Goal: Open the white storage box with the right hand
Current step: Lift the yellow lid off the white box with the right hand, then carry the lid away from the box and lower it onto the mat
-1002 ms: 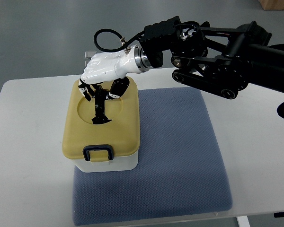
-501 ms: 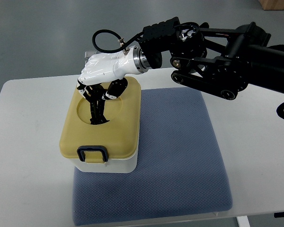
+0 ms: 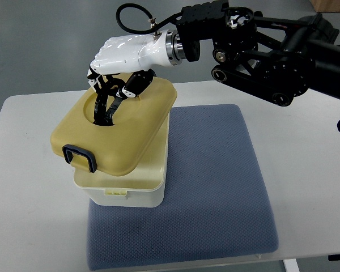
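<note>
Your right robot hand (image 3: pixel 116 71) is gripping the yellow lid (image 3: pixel 116 127), holding it tilted above the white box (image 3: pixel 130 190) on the blue mat (image 3: pixel 215 198).

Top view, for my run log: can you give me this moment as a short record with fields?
working hand: right hand, its arm entering from the picture's right
grasp: fingers closed on the black strap handle on the lid's top
lid: yellow, lifted off and tilted, skewed over the box
latch: dark handle on the lid's near edge
storage box: white, rim exposed at the front, standing on the mat
mat: blue-grey, on the white table
left hand: out of view
</note>
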Available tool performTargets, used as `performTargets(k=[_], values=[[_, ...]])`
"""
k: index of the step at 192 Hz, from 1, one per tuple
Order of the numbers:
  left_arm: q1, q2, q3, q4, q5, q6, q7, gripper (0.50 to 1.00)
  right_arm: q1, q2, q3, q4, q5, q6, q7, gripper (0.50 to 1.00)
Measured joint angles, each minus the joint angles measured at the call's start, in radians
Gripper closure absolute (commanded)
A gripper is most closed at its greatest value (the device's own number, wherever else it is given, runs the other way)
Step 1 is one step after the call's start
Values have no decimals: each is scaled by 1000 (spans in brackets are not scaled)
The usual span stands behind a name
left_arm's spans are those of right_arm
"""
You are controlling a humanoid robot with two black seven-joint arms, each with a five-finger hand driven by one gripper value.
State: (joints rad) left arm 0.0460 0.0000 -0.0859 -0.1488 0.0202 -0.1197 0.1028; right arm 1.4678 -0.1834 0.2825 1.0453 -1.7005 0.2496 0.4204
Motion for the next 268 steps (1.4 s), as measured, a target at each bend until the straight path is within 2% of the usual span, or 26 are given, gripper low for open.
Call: performTargets(k=[60, 110, 157, 205, 268], values=[[0, 0, 0, 0, 0, 0, 0, 500, -21, -128, 60, 4, 18, -18, 6, 1000], [0, 0, 0, 0, 0, 0, 0, 500, -77, -280, 54, 8, 57, -106, 12, 1000], [0, 0, 0, 0, 0, 0, 0, 500, -173, -380, 46, 4, 58, -181, 12, 1000], [0, 0, 0, 0, 0, 0, 0, 500, -302, -401, 33, -34, 65, -271, 34, 1000], [0, 0, 0, 0, 0, 0, 0, 500, -411, -388, -4, -188, 130, -354, 111, 1000]])
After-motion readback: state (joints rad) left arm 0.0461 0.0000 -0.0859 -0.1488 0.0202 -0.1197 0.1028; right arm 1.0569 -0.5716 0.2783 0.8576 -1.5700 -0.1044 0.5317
